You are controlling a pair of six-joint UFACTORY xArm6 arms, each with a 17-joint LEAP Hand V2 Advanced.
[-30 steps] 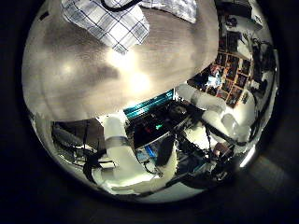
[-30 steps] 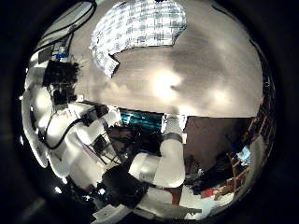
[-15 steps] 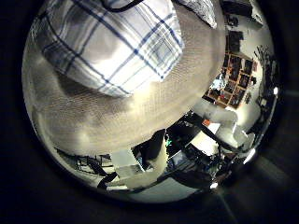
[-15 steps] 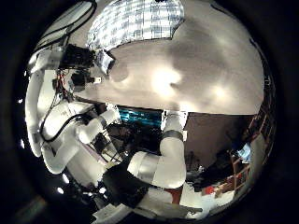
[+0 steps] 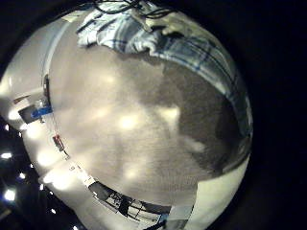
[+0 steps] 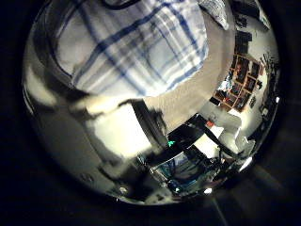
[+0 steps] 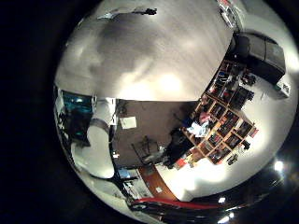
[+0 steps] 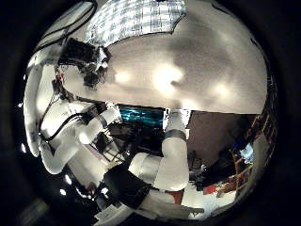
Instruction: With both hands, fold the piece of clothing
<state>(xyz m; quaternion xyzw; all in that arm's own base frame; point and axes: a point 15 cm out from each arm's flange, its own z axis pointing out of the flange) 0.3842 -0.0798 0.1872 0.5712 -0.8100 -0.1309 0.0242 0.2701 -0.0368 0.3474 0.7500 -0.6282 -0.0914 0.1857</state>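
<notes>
A checked cloth [image 8: 141,19] lies flat on the table [image 8: 188,75] in the right thumb side palm view. The left hand [image 8: 89,61] is down at the cloth's near edge there. In the left thumb side palm view the cloth [image 6: 141,47] fills much of the picture, close to the palm, and one of the left hand's fingers [image 6: 122,132] bends in beside its edge. I cannot see whether it pinches the cloth. The left little finger side palm view shows the cloth [image 5: 163,38] rumpled on the table. The right hand [image 8: 169,151] hangs over bare table, away from the cloth, fingers relaxed and holding nothing.
Bare table top [image 5: 125,125] stretches out beside the cloth. The right little finger side palm view shows the table [image 7: 159,56] and shelves [image 7: 220,121] in the room beyond its edge. The right arm [image 6: 226,127] shows far off in the left thumb side palm view.
The left hand has come down to the cloth, which now fills its thumb side view, and a finger has bent in. The right hand has barely moved.
</notes>
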